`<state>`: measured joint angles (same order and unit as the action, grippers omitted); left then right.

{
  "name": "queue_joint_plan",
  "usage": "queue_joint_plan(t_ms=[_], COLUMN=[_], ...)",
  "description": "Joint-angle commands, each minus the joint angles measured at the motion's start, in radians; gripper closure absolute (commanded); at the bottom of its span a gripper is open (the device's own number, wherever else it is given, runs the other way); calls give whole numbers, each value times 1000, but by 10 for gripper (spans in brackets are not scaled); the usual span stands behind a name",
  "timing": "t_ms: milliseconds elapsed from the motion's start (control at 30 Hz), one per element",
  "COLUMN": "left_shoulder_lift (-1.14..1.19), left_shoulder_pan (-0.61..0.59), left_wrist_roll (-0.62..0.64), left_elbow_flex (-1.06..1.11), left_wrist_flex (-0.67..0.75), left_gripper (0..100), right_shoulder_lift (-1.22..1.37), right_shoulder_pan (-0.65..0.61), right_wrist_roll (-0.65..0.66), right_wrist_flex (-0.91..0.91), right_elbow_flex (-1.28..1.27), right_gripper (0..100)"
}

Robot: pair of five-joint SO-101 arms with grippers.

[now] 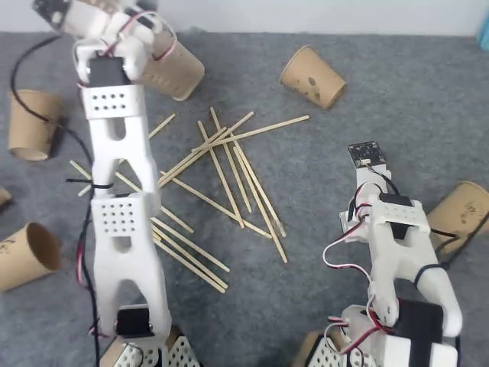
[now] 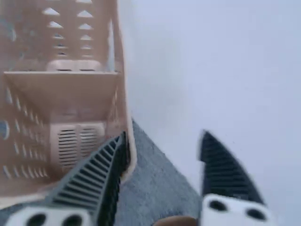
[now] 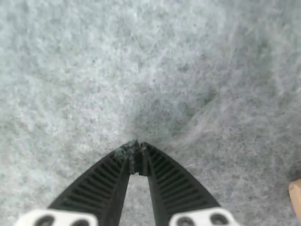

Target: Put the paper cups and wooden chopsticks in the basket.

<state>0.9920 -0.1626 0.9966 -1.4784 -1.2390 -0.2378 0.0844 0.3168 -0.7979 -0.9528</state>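
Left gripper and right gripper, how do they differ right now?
The left gripper has its fingers spread wide; the right gripper has them closed tip to tip. The left gripper faces the basket; the right gripper points down at bare grey carpet. Both have black ribbed fingers.

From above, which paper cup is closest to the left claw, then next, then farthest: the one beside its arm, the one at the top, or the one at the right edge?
From the left gripper, at top left:
1. Cup beside its arm, just next to it.
2. Cup at the top, right of middle.
3. Cup at the right edge, far across.
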Motion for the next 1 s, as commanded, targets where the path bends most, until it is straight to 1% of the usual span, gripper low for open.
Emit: queue_joint_plan(t_ms=[0,167,300,367,467,533,567,633,700,733,867,967], left_shoulder_lift=[17,63,64,51,-5,-38,-54,-83,-103,-109,-114,-109], left_shoulder_pan=[51,48,44,49,72,80,81,78,77,77,77,77], left_wrist_roll=[-9,-9,-12,-51,-138,-222,-285,-476,-684,-749,-825,-956], left_elbow_flex=[-128,-148,-173,-203,-194,-194,-194,-194,-194,-193,-193,-189], left_wrist_flex=[-15,55,54,29,-11,-64,-112,-192,-226,-229,-227,-222], left_gripper=[628,628,627,627,627,627,627,628,628,628,628,628], right_shoulder_lift=[-44,-44,-44,-44,-44,-44,-44,-44,-44,-44,-44,-44], right_shoulder_pan=[-8,-8,-8,-8,-8,-8,-8,-8,-8,-8,-8,-8], right_wrist_roll=[11,11,11,11,11,11,11,11,11,11,11,11], right_wrist_flex=[7,7,7,7,7,7,7,7,7,7,7,7], right_elbow_flex=[2,2,2,2,2,2,2,2,2,2,2,2], right_gripper=[991,991,991,991,991,991,991,991,991,991,991,991])
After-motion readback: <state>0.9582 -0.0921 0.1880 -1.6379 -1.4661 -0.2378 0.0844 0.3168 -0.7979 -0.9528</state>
